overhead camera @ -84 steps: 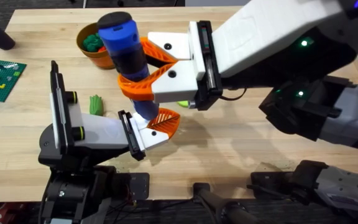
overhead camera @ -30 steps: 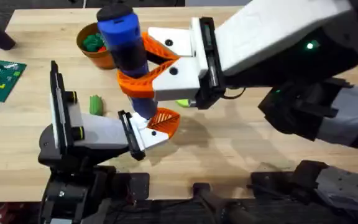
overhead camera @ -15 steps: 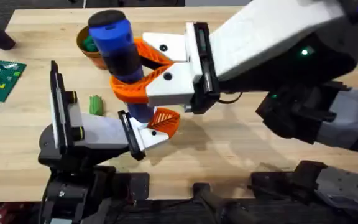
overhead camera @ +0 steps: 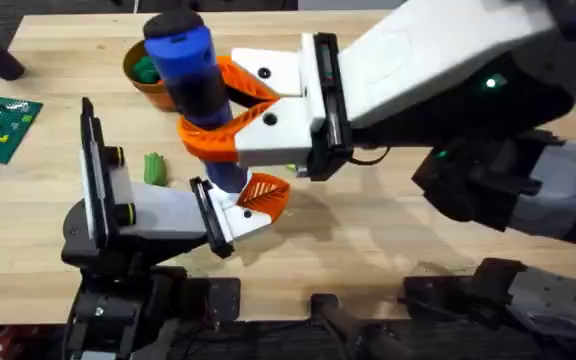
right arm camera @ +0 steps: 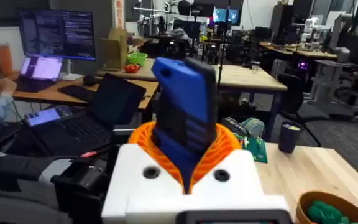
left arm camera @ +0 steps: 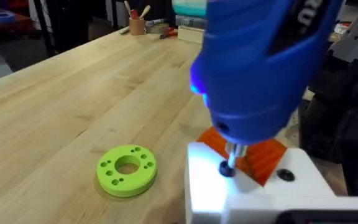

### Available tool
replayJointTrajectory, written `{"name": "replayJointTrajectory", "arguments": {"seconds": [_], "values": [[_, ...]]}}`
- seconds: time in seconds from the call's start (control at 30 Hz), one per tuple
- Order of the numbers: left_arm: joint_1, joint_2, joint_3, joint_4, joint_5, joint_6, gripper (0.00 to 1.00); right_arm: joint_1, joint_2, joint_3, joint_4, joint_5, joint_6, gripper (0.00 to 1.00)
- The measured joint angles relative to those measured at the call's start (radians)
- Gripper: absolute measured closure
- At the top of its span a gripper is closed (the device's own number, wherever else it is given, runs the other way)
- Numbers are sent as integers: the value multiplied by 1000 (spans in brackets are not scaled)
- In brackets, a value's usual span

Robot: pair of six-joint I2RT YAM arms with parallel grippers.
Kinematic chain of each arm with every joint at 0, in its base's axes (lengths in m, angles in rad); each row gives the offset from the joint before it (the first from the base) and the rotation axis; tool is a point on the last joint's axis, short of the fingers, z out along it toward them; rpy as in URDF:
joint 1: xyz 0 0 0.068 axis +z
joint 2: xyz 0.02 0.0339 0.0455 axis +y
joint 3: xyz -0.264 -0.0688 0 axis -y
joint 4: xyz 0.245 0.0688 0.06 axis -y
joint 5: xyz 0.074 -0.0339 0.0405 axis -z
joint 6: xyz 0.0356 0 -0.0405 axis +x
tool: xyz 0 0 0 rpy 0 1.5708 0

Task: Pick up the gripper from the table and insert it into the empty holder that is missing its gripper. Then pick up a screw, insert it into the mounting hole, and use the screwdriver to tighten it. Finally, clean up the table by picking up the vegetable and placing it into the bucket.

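Blue screwdriver (overhead camera: 196,95) upright, clamped by right gripper (overhead camera: 230,108); bit directly over screw (left arm camera: 227,168) on part held by left gripper (overhead camera: 258,197).

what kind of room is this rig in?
Looks like a robotics lab or shared workshop. Past the screwdriver in the right gripper, the right wrist view shows monitors, an open laptop and rows of wooden workbenches.
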Motion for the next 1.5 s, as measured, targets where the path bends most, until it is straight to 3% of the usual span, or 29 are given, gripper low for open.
{"name": "replayJointTrajectory", "arguments": {"seconds": [1.5], "values": [[0, 0, 0, 0, 0, 0, 994, -3, 0, 0, -40, 0, -35, 967]]}}
